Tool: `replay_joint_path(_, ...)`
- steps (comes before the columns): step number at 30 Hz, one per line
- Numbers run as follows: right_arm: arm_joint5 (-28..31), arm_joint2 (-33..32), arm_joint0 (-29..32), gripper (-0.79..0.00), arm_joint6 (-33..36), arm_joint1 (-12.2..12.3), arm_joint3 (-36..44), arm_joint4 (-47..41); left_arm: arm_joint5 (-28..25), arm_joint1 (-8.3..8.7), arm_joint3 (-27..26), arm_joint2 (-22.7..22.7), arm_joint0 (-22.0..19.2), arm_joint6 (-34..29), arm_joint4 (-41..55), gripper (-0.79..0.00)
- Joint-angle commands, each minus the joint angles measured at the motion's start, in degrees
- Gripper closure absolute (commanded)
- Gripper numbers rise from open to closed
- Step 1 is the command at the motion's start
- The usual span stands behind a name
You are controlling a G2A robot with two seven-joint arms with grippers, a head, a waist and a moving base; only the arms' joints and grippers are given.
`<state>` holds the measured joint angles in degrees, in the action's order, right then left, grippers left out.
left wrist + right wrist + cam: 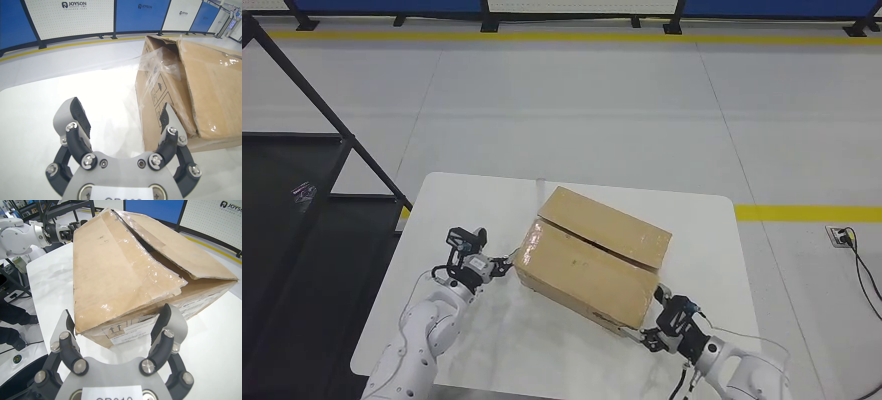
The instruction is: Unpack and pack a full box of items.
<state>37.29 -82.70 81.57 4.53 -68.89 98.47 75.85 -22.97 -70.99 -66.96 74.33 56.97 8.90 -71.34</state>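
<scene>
Right wrist view puts my right tool [117, 311] closest, spread wide and holding nothing, at the nearest corner of the cardboard box [98, 256]. One finger sits just beside the corner where the taped top flap overhangs. The other is in front of the labelled end face. I cannot tell whether either one touches the cardboard.

The box stands on the white desk [51, 275], and in the top view it is turned at an angle to the desk's edges. Its two top flaps [179, 256] are folded down but not sealed. A dark gap runs between them, and the clear tape [151, 270] along the seam is torn and wrinkled.

At the box's opposite end my left tool [121, 103] is likewise spread wide and empty. One finger is just beside the end face with the printed handling symbols, the other out over bare desk. More tape hangs loose off that end's upper corner.

Beyond the box lie pale floor [642, 110] with a yellow line [807, 212], then blue and white panels [70, 19].
</scene>
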Motion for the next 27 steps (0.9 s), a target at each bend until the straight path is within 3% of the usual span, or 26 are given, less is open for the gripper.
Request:
replay_joint_path(1,-0.5,0.1,-0.3,-0.785,-0.2,0.0,0.0,0.1,0.0,0.08,-0.3,0.3,0.4,0.1,0.0,-0.785)
replay_joint_path(20,-10.8,-4.6,3.4,-0.785,-8.2,0.4,1.3,-3.0,-1.1,0.46,-2.9,0.6,2.3,-0.7,-0.4,-0.785)
replay_joint_path(27,-11.1,-5.8,5.3,-0.785,-12.3,0.5,2.1,-3.9,-2.2,0.58,-3.4,0.3,2.6,-1.2,-0.8,-0.785)
